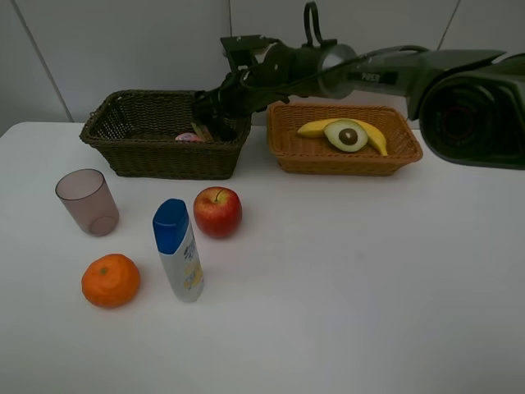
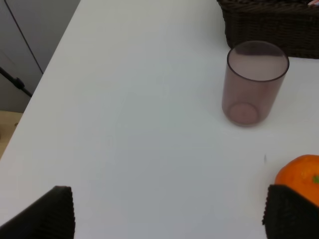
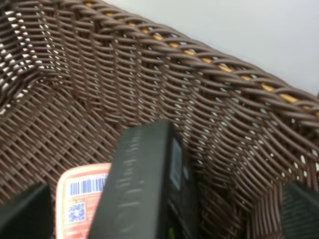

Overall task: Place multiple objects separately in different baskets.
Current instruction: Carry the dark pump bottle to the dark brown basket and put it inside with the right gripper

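Observation:
My right gripper (image 1: 215, 113) reaches across into the dark olive-brown basket (image 1: 156, 160). In the right wrist view its fingers (image 3: 25, 214) stand wide apart, open, around the dark green box (image 3: 149, 184), which lies on the pink bottle (image 3: 79, 196) inside the basket (image 3: 209, 99). The orange-tan basket (image 1: 344, 160) holds the banana (image 1: 312, 127) and avocado half (image 1: 346, 135). The pinkish cup (image 1: 87, 202), red apple (image 1: 217, 211), orange (image 1: 111, 280) and white blue-capped bottle (image 1: 179, 250) stand on the table. My left gripper (image 2: 169, 214) is open and empty near the cup (image 2: 254, 82) and orange (image 2: 299, 177).
The white table (image 1: 369, 287) carries everything; its left edge (image 2: 45, 84) drops off beside the left gripper. A white wall stands behind the baskets. The right arm (image 1: 459, 82) stretches over the orange-tan basket. A corner of the dark basket (image 2: 274, 25) shows behind the cup.

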Motion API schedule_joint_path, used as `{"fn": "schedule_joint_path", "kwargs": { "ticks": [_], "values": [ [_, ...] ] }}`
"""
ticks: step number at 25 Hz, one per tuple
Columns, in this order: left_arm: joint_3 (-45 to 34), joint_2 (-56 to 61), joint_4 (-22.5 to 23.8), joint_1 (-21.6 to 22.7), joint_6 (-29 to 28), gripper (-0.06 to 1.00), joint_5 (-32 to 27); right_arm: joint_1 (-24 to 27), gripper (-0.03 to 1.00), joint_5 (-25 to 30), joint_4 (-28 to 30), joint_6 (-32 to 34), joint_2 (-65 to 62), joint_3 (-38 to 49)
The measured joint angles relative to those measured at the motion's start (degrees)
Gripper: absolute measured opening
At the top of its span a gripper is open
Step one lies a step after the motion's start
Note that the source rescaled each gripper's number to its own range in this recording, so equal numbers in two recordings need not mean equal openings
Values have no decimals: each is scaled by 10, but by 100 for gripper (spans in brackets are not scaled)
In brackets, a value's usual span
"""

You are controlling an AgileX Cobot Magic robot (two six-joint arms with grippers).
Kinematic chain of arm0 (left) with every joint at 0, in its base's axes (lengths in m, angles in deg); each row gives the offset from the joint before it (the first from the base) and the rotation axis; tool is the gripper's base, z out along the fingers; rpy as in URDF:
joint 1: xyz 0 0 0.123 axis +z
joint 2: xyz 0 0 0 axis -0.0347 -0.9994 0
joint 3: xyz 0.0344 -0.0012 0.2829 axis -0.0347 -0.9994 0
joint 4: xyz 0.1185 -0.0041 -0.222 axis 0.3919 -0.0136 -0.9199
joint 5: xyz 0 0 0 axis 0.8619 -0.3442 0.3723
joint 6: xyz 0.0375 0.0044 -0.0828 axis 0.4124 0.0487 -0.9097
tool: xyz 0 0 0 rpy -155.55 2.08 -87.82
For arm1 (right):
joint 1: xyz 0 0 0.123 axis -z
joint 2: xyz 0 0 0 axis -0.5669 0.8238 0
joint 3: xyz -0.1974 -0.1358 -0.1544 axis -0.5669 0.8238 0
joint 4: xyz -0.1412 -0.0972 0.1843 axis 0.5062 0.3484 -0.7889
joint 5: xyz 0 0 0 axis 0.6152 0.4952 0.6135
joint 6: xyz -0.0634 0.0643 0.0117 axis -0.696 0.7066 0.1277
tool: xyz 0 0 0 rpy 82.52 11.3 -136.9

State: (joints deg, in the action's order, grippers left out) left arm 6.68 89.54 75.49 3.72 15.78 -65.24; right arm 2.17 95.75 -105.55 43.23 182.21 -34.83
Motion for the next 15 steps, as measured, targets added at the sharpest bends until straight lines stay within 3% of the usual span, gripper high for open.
{"fn": "schedule_joint_path", "kwargs": {
  "ticks": [15],
  "values": [
    [0,0,0,0,0,100,0,-1,98,14,-11,0,-11,0]
  ]
}}
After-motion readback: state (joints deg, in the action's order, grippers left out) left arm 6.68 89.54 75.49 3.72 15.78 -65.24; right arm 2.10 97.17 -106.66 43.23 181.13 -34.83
